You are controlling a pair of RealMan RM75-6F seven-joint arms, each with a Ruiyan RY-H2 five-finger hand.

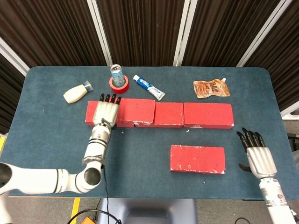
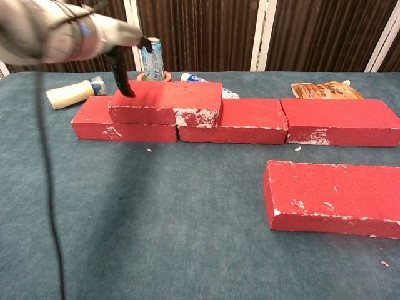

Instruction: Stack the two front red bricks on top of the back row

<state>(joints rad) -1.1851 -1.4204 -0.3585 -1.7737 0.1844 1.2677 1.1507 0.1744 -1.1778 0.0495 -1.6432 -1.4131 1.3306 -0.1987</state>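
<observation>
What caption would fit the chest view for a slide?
One red brick stacked on the back row, left hand at its end; the second brick waits in front.

In the chest view the left hand was motion-blurred and cut by the top and left edges; contact between its fingers and the stacked brick could not be determined. The right hand did not appear there. The front brick was cropped at the right edge. The can label was illegible.
</observation>
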